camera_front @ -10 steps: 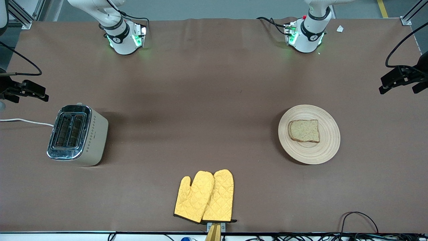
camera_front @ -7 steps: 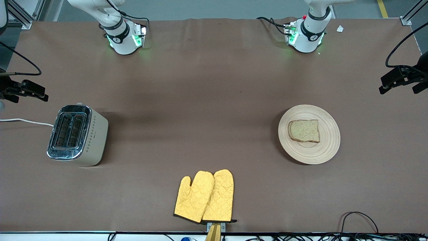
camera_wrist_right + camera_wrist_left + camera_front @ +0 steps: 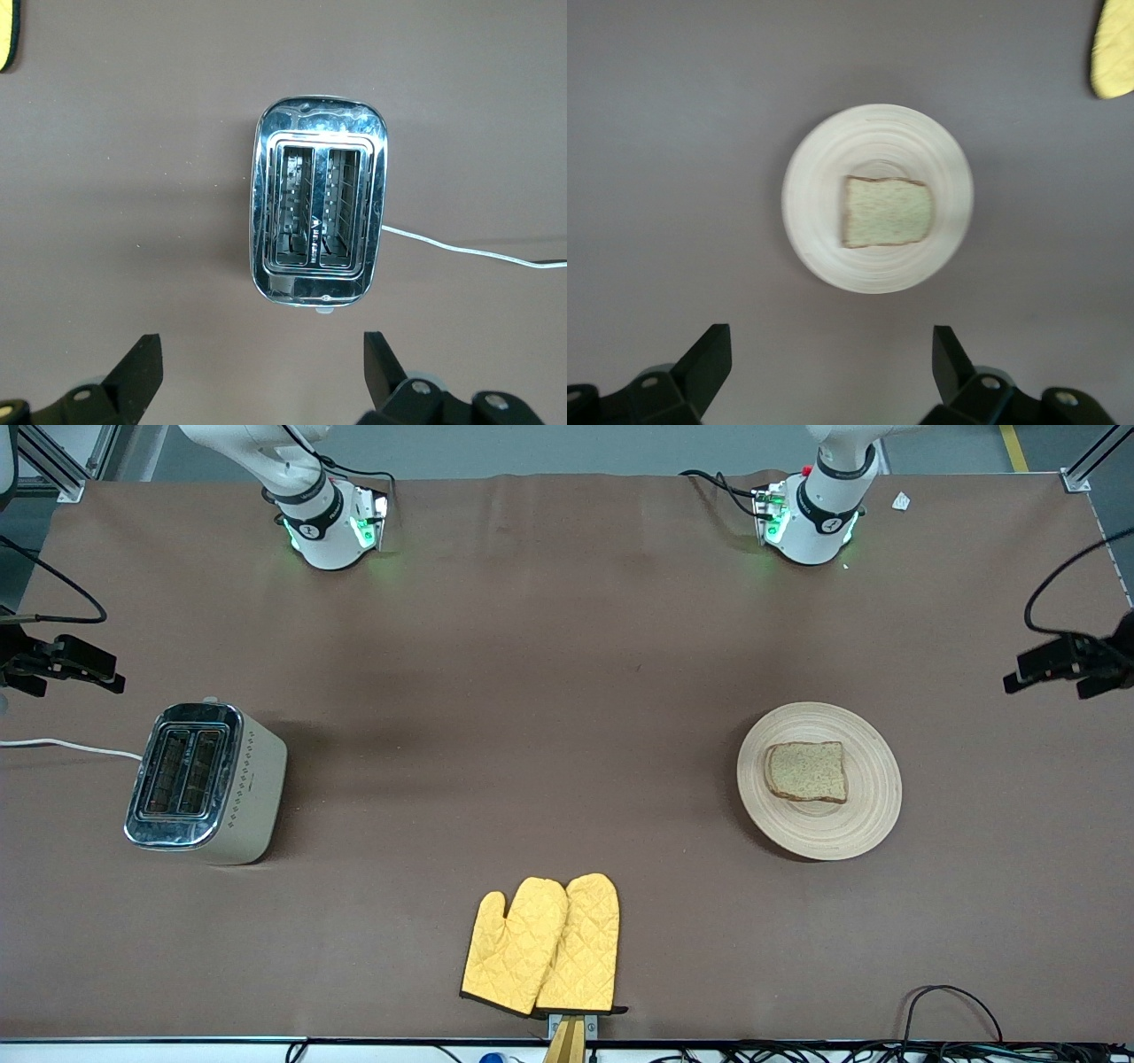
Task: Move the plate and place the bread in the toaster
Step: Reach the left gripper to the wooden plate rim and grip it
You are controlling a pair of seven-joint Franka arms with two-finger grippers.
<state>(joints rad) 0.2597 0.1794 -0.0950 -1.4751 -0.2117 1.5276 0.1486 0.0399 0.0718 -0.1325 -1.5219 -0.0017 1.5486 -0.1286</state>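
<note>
You have a pair of yellow quilted oven mitts lying overlapped on the brown table cover, at the edge nearest the front camera, cuffs toward that edge. A small white scrap, perhaps paper, lies on the cover. Dark cables loop along the camera-side edge.

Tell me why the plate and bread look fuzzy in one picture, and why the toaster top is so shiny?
In the left wrist view the plate and bread look soft and washed out, a bit blurry. In the front view both are crisper, with a dark shadow along the plate's edge. In the right wrist view the toaster has a chrome top that mirrors the lights as bright patches.
</note>
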